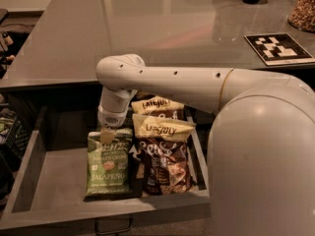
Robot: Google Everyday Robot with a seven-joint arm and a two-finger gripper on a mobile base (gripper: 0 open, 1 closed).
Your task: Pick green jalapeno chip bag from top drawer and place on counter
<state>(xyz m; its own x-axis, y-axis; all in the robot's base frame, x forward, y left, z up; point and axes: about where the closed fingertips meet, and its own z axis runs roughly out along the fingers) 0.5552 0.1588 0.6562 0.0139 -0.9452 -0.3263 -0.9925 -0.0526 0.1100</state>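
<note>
Green jalapeno chip bag (109,163) runs lengthwise toward the camera; the tool (108,132) sits at its top edge, grip state impossible to tell.

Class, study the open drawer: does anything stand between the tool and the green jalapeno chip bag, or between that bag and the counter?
Nothing visible does. The tool sits at the top edge of the green jalapeno chip bag. The brown chip bags lie beside it, not over it.

Glary counter (162,28), pincer (109,131) in drawer (27,176) shadow
</note>
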